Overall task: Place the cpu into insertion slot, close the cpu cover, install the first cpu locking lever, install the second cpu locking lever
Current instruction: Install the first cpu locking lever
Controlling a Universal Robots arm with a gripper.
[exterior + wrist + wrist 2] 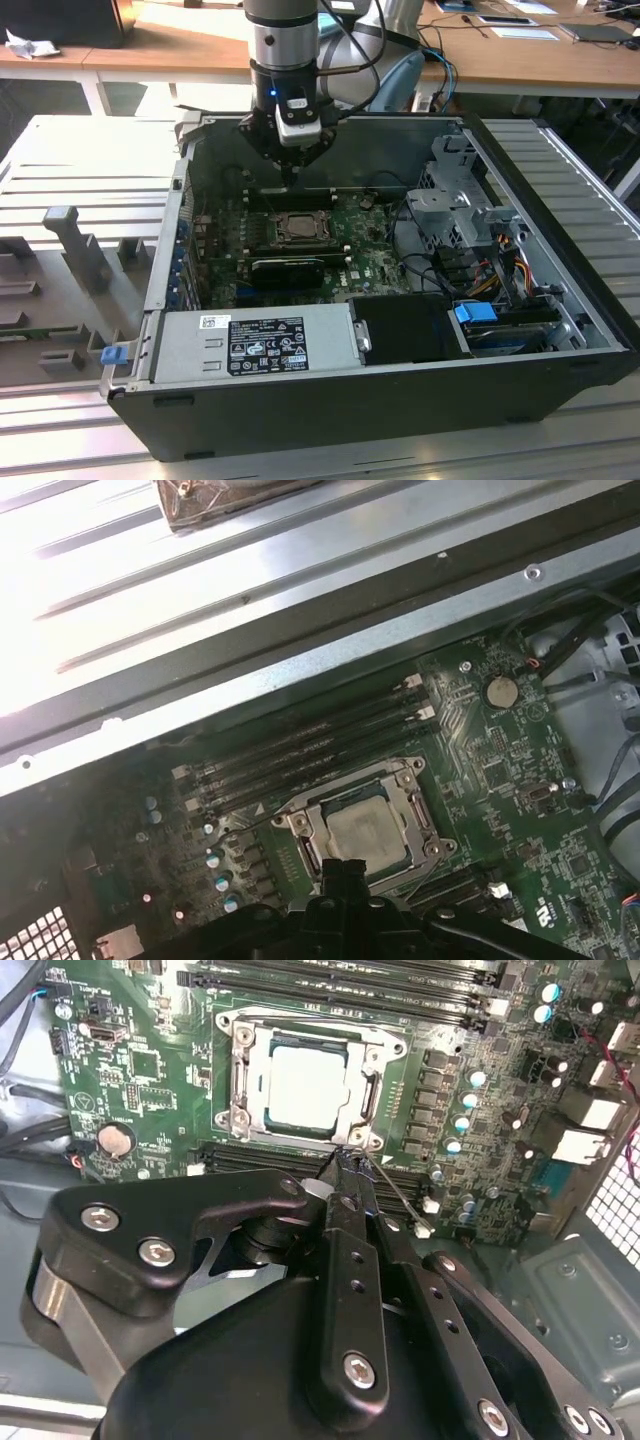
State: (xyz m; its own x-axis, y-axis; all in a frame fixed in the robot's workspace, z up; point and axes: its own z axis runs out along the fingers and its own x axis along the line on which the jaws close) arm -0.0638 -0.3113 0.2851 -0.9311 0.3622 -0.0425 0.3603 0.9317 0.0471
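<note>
The cpu (pixel 308 1085) lies pale and square in the insertion slot (pixel 232 1125) on the green board. The silver cpu cover (pixel 366 1092) lies flat around it like a frame. My gripper (pixel 345 1157) is shut, its tips at the socket's edge beside a thin wire locking lever (pixel 396 1201) that slants away from the socket corner. The tips do not pinch the lever. In the first wrist view the cpu (pixel 362 830) sits just beyond the gripper (pixel 345 865). In the exterior view the gripper (pixel 290 180) hangs over the far side of the socket (pixel 297 228).
The open computer case (pixel 330 400) holds a grey power supply box (pixel 255 345) at the front and a drive cage (pixel 455 205) with cables on the exterior view's right. Black memory slots (pixel 340 990) run along the socket. A coin cell (pixel 119 1139) sits nearby.
</note>
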